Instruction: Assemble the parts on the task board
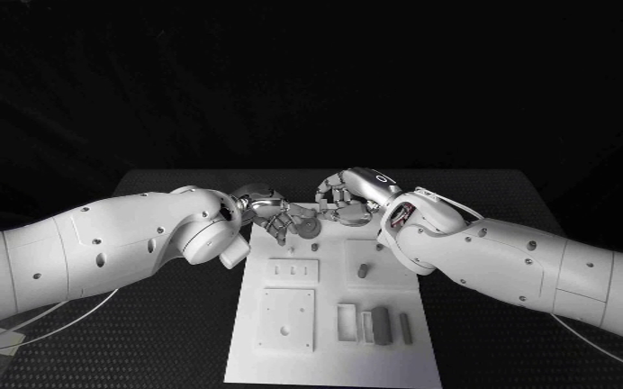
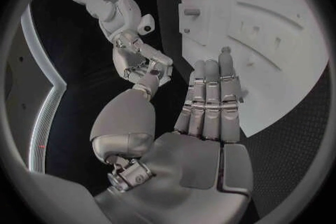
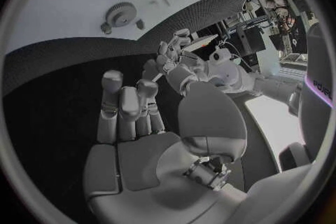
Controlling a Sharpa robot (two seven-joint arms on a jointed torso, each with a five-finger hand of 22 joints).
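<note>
The white task board (image 1: 331,353) lies lengthwise in the middle of the black table. My left hand (image 1: 273,213) hovers over its far left corner with straight fingers (image 2: 210,101) and a bare palm. My right hand (image 1: 344,196) hangs just beyond the far edge, fingers (image 3: 126,106) loosely raised and thumb apart, holding nothing. The two hands are close together, facing each other. A grey gear (image 3: 122,13) lies on the board's far part with small pegs (image 3: 140,24) beside it. A short peg (image 1: 364,270) stands mid-board. Several grey bar-shaped parts (image 1: 379,324) lie near the front right.
A small plate with slots (image 1: 293,269) and a larger square plate (image 1: 288,317) sit on the board's left half. Black table (image 1: 156,335) stretches on both sides of the board. Both white forearms cross the table's side areas toward the far end.
</note>
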